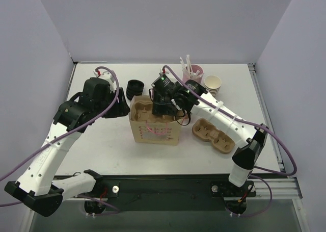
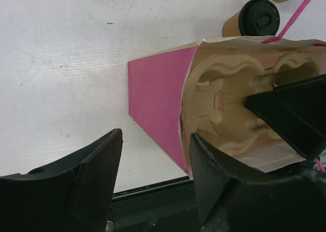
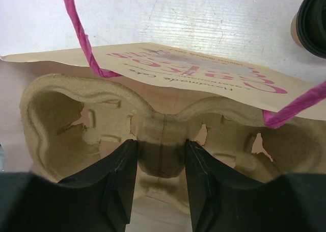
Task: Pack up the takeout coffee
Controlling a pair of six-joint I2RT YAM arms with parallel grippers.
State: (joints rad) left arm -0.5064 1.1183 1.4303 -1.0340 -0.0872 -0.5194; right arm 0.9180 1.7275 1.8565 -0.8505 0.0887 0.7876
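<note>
Seating the cup tray (image 3: pixel 153 114) in the paper bag (image 1: pixel 155 132) looked like the step in hand, and doing it well meant lowering it level, clear of the pink handles (image 3: pixel 81 33), until it sat flat on the bottom. The right claw (image 3: pixel 160 160) pinched the tray's middle ridge from above, inside the bag's mouth. The left claw (image 2: pixel 155 176) stood spread astride the bag's left wall, gripping nothing that I could make out; it could steady that wall. The coffee (image 1: pixel 135 89) stood upright on the table (image 1: pixel 117 150), outside the bag, just beyond its far right corner, near both claws but touching neither
</note>
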